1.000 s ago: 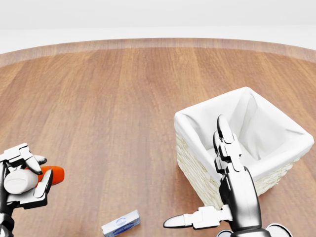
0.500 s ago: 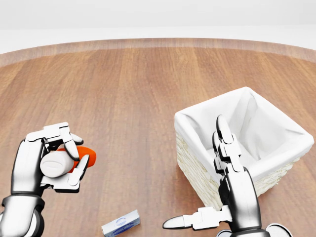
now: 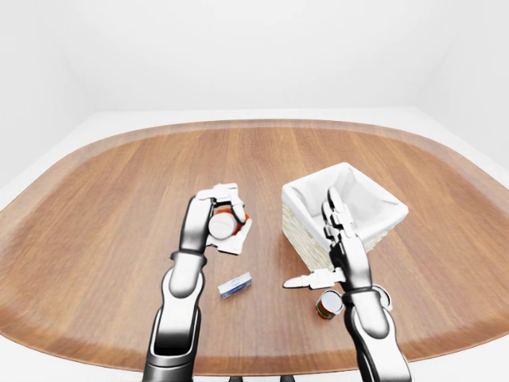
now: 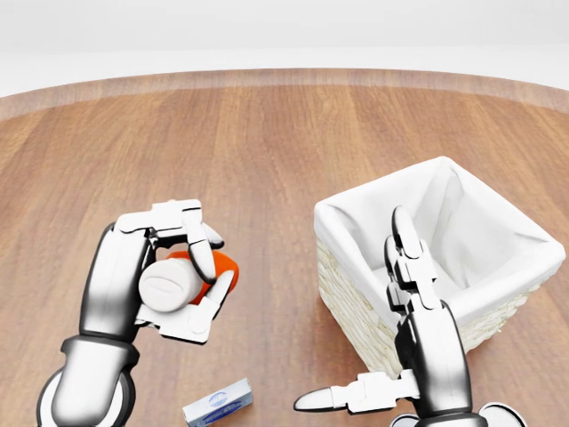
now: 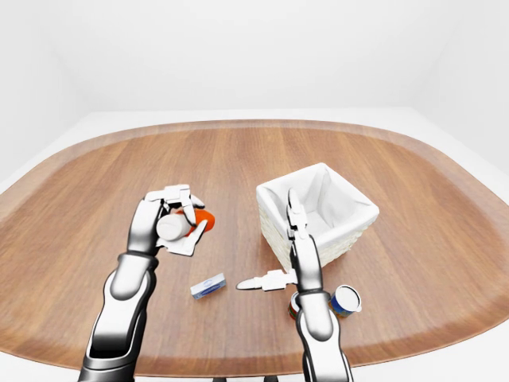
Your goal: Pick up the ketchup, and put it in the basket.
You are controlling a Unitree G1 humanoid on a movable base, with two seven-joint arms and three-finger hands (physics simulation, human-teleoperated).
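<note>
The ketchup [image 4: 217, 265], a red bottle with a white cap facing me, lies sideways in my left hand [image 4: 185, 277], whose fingers are shut around it. It is held above the wooden table, left of the basket [image 4: 354, 298], with a gap of bare wood between them. The basket is wicker with a white cloth lining, standing at the head view's right. My right hand [image 4: 396, 307] hovers at the basket's near corner, open, with two fingers pointing up and the thumb out to the left, holding nothing.
A small blue-and-white box [image 4: 218, 402] lies on the table below my left hand. Two cans [image 5: 346, 300] sit by my right forearm near the table's lower edge. The round wooden table [image 3: 119, 183] spreads wide to the left and top.
My left hand has risen and moved right toward the basket, carrying the ketchup with it. The right hand, the basket and the box have stayed put.
</note>
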